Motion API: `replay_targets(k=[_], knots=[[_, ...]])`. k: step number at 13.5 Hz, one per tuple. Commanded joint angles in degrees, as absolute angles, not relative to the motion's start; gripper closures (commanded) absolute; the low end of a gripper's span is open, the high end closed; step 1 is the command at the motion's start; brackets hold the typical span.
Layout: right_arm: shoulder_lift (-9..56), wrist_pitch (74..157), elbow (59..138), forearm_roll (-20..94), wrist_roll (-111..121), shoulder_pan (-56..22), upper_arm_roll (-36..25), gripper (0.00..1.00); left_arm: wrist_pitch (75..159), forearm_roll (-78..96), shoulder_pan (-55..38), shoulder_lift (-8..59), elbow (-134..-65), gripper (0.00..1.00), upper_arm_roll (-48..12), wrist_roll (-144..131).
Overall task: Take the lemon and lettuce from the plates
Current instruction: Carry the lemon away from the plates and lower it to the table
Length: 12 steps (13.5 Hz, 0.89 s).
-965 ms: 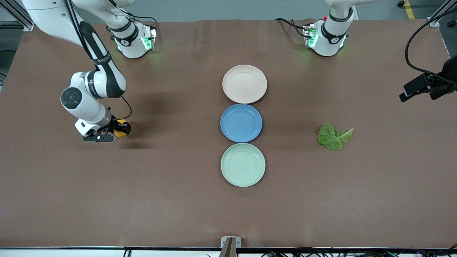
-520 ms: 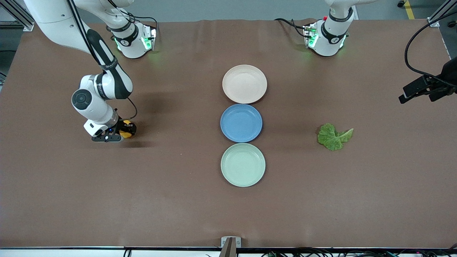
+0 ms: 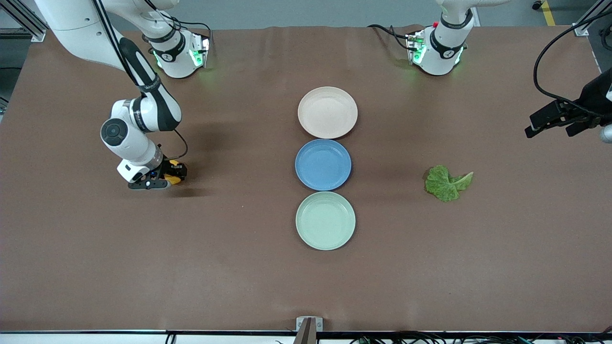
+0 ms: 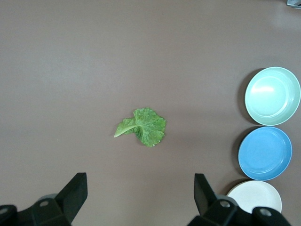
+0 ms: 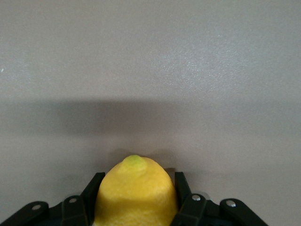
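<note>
Right gripper (image 3: 168,177): fingers clamped on lemon (image 3: 174,175), low over table (image 3: 239,267) toward right arm's end | Left gripper (image 4: 140,197): fingers apart, empty, waiting high above lettuce (image 3: 447,182) | Lettuce: on table, apart from plates (image 3: 326,220) | Step: lemon is to be lowered until supported, then released without rolling.

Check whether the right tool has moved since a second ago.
Yes. The right tool, shut on the lemon, has shifted toward the blue plate in the front view.
</note>
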<state>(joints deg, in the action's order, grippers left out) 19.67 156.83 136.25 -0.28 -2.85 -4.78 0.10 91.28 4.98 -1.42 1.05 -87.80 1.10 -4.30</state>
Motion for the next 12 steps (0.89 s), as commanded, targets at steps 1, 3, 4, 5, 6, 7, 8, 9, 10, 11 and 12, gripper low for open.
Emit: replay_targets(k=[1,3,4,5,6,7,8,9,10,11,12], knots=[[19.7,157.3,137.6,0.8,-2.0,-3.7,1.8,0.00,89.9,3.7,-4.1,1.7,-86.0,0.00,4.0,-4.4],[18.7,155.0,136.1,0.8,-2.0,-3.6,1.8,0.00,89.9,3.7,-4.0,1.7,-86.0,0.00,4.0,-4.3],[17.7,150.9,134.1,0.8,-2.0,-3.6,1.8,0.00,89.9,3.7,-4.0,1.6,-86.0,0.00,4.0,-4.3],[16.5,146.6,131.8,0.8,-2.0,-3.6,1.8,0.00,89.9,3.8,-4.0,1.5,-86.0,0.00,4.0,-4.3],[15.6,142.4,129.3,0.8,-2.0,-3.5,1.7,0.00,89.9,3.8,-4.0,1.5,-85.9,0.00,4.0,-4.3],[14.8,137.7,126.3,0.8,-2.0,-3.4,1.5,0.00,89.9,3.7,-4.0,1.6,-84.9,0.00,4.0,-4.3],[14.3,133.8,123.3,0.8,-2.0,-3.4,1.3,0.00,89.9,3.7,-4.0,1.6,-84.6,0.00,4.0,-4.3],[13.9,129.1,119.7,0.7,-1.9,-3.3,1.1,0.00,89.9,3.7,-4.0,1.6,-84.6,0.00,4.0,-4.3],[13.9,123.6,115.7,0.7,-1.8,-3.1,1.1,0.00,89.9,3.7,-4.0,1.6,-84.6,0.00,4.0,-4.3],[13.9,117.0,110.9,0.5,-1.8,-3.0,1.1,0.00,89.8,3.7,-4.0,1.6,-84.6,0.00,4.0,-4.3],[14.1,111.8,106.7,-0.1,-1.7,-3.0,1.1,0.00,89.7,3.7,-3.9,1.6,-84.6,0.00,4.0,-4.2]])
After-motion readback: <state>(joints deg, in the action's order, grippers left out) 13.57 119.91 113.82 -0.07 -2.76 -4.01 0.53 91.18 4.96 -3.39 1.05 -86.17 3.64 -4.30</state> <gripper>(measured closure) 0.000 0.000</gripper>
